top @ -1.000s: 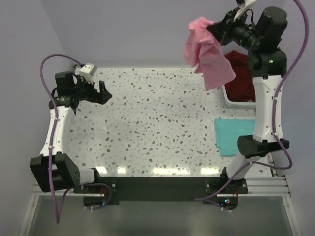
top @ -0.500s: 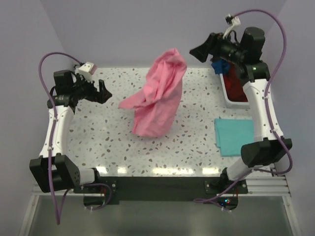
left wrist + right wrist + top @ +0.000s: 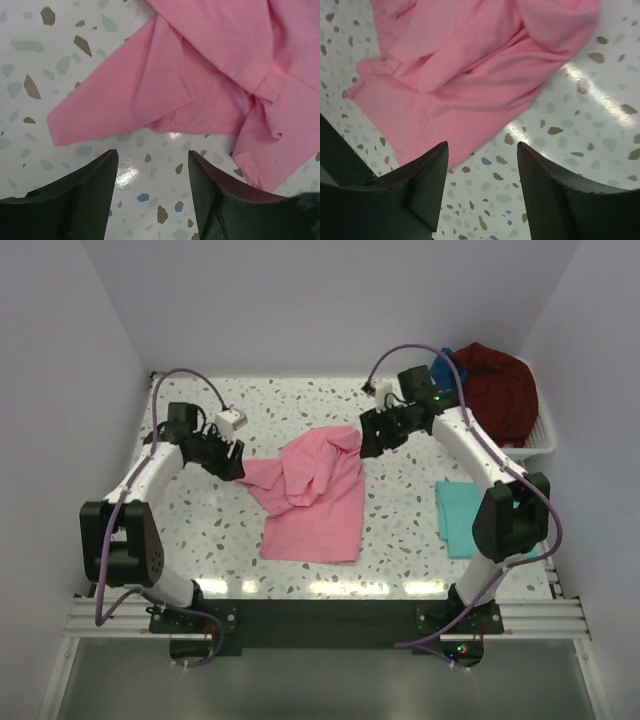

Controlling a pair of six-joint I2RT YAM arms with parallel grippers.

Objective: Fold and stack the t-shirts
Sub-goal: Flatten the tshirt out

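**Q:** Where is the pink shirt (image 3: 310, 500)?
**A:** Mid-table (image 3: 200, 530), rumpled, with one sleeve pointing left and its top bunched over the body. The teal shirt (image 3: 462, 515) lies flat at the right edge and looks folded, likely the start of the stack. A red garment (image 3: 495, 390) fills the basket (image 3: 545, 440) at the far right.

**Q:** And the arms?
**A:** The left gripper (image 3: 232, 462) sits low just beside the sleeve tip, and the right gripper (image 3: 372, 435) is just beside the shirt's far right corner. Both are spread wide with nothing between the jaws, apparently flanking the cloth to seize it and pull it flat.

**Q:** What changed?
**A:** Half a second ago the shirt was airborne over the table, with the right arm raised by the basket and the left held back at the table's edge. Now the shirt has landed and both arms have closed in.
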